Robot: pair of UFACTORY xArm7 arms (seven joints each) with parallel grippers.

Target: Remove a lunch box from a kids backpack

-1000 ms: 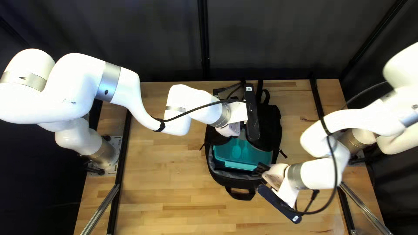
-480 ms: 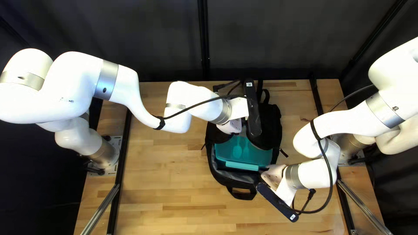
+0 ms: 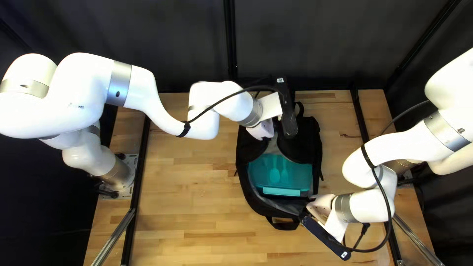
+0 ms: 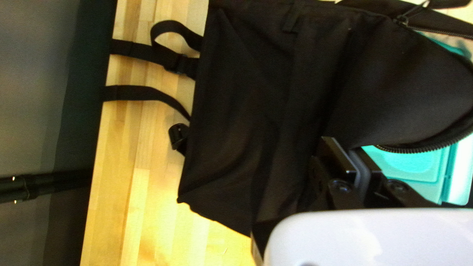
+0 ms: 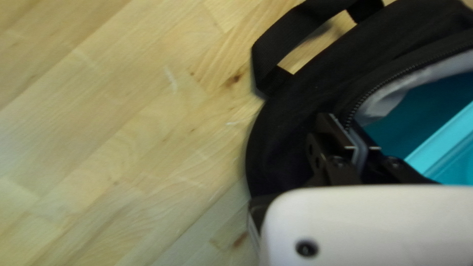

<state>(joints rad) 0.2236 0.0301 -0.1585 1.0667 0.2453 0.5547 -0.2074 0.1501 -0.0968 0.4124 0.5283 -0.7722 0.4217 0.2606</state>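
Teal lunch box (image 3: 298, 171) inside the open black backpack (image 3: 309, 133), both end effectors clamped on the bag's cloth.
From the left, bare wood of the surface (image 3: 187, 197) comes first; then the left arm reaches over the far part of the backpack, its end effector (image 3: 263, 129) clamped on black cloth beside the zipped flap (image 4: 409, 93). Loose straps (image 4: 143, 92) lie at the bag's far end. The lunch box sits flat in the opening, paler cutlery shapes showing on it and a light strip along its near side. The carry loop (image 3: 283, 225) lies at the near end. At the near right, the right arm's end effector (image 3: 311, 200) is clamped on the zippered rim (image 5: 379, 88).
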